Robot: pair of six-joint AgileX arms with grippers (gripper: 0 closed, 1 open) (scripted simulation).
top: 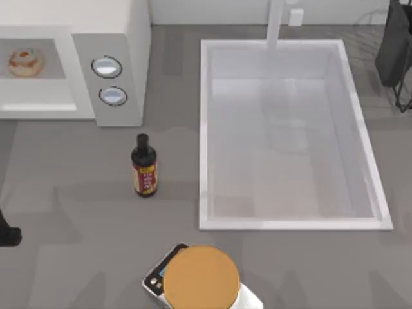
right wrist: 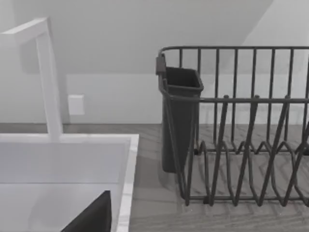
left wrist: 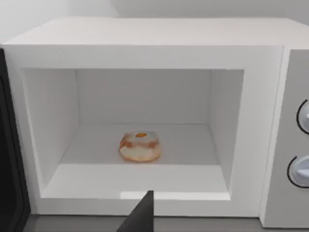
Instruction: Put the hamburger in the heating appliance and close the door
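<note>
The hamburger (top: 26, 62) (left wrist: 140, 146), a small round tan bun with reddish-orange bits, lies on the floor of the open cavity of the white microwave (top: 122, 38) (left wrist: 145, 38) at the table's back left. The door (left wrist: 9, 159) stands swung open beside the cavity, its dark inner face showing. My left gripper (left wrist: 140, 216) shows as a dark tip in front of the cavity, apart from the hamburger. A dark part of my left arm (top: 8, 235) sits at the table's left edge. My right gripper (right wrist: 91, 217) hangs over the sink's corner near the dish rack.
A dark sauce bottle (top: 144, 166) stands in front of the microwave's two knobs (top: 107, 66). A white sink (top: 206, 129) (right wrist: 130, 159) with a faucet (right wrist: 48, 72) takes up the middle and right. A large tan disc (top: 201, 277) rests at the front. A dark dish rack (top: 398, 51) (right wrist: 241, 125) stands back right.
</note>
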